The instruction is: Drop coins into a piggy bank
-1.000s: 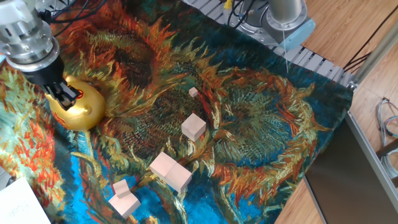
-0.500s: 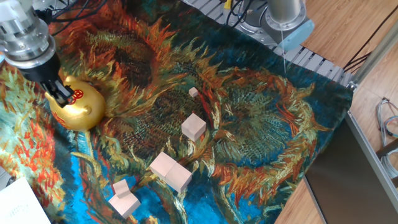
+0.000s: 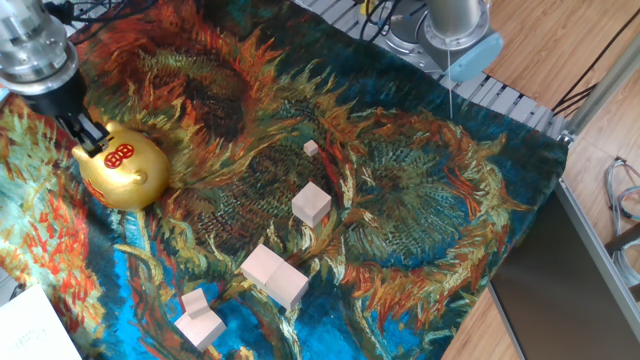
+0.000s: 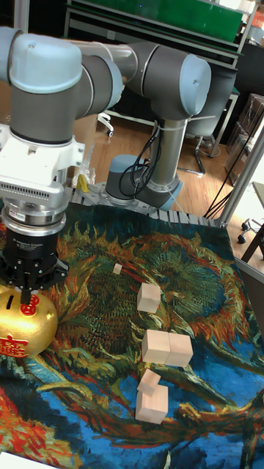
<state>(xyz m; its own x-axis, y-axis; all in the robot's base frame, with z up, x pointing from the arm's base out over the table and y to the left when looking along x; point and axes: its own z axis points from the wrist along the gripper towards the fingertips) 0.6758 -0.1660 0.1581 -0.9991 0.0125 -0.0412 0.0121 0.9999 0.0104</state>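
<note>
The shiny gold piggy bank (image 3: 122,171) sits upright, red emblem facing up-right; the gripper (image 3: 90,135) above looks closed, possibly empty.

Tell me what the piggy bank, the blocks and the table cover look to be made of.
The piggy bank: glossy gold, with bright highlights; glazed ceramic or plated metal, can't tell which. Red emblem looks painted on.
The blocks: pale unfinished wood, matte, sharp-edged.
The table cover: printed fabric, soft, lying with slight ripples, sunflower pattern.
</note>
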